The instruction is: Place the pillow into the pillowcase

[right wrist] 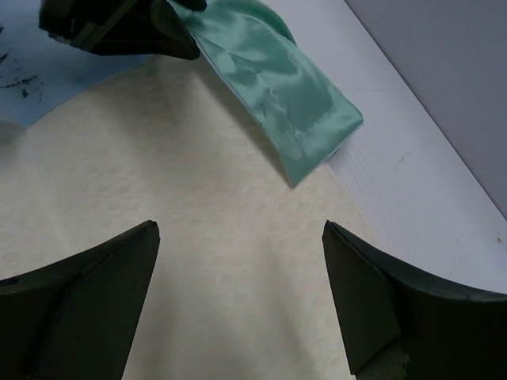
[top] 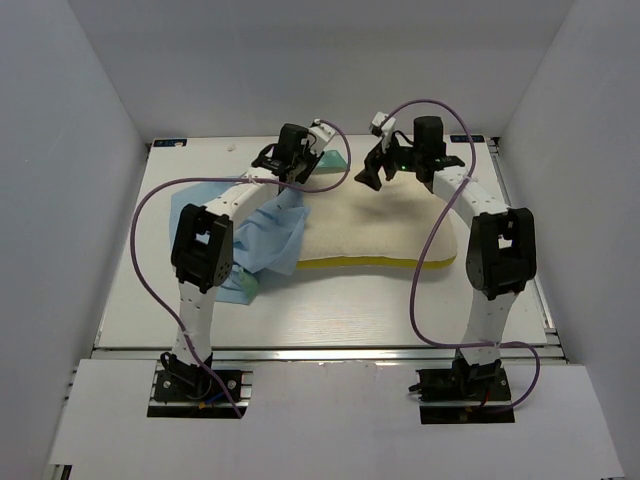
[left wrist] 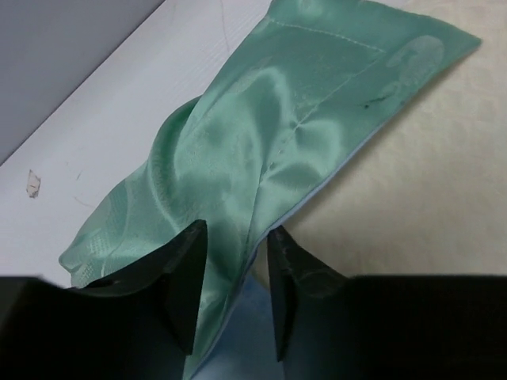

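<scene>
The cream pillow point(top: 380, 235) lies across the middle of the table, its yellow piped edge toward me. The pillowcase point(top: 270, 240) lies rumpled over the pillow's left end, light blue outside, with a mint-green satin flap point(left wrist: 277, 134) turned up at the far side. My left gripper point(left wrist: 238, 237) straddles the flap's edge, its jaws partly apart with cloth between them and a gap still showing. My right gripper point(right wrist: 242, 229) hovers wide open over the pillow's point(right wrist: 198, 198) far middle, holding nothing. The green flap point(right wrist: 269, 87) lies just ahead of it, and the left gripper's fingers point(right wrist: 119, 24) show at the top left.
The white table point(top: 350, 310) is walled in by white panels at the left, back and right. Purple cables loop from both arms over the table point(top: 150, 260). A small speck point(left wrist: 32, 182) lies on the table near the back edge.
</scene>
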`<state>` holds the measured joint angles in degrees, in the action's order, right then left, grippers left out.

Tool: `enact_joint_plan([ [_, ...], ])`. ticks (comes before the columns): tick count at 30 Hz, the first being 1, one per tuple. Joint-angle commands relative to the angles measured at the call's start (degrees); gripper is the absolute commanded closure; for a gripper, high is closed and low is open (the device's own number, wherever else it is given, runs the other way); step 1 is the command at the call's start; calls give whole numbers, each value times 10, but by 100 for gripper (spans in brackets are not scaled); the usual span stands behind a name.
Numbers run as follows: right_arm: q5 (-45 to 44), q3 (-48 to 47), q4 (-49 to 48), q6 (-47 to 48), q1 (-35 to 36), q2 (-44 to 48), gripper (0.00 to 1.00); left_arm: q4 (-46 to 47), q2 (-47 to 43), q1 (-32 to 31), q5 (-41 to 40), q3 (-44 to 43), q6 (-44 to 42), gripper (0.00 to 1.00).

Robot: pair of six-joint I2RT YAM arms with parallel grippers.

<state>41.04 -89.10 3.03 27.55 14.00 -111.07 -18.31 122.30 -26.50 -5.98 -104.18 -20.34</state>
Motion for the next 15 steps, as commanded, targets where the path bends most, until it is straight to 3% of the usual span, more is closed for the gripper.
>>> enact_joint_plan([
  [1,0,-51,-23,-15,1,-18,11,25,21,-2,-38,-30,15,55],
  [2,0,-57,-24,-12,0,-22,11,24,27,-1,-38,-33,19,61],
  [5,4,-79,-13,27,0,-40,11,23,35,0,-33,-40,32,66],
  [9,-2,-115,0,83,1,-84,11,21,21,1,-12,-55,60,85],
  [15,-14,-264,64,102,0,-191,11,36,-43,1,45,-52,111,87],
])
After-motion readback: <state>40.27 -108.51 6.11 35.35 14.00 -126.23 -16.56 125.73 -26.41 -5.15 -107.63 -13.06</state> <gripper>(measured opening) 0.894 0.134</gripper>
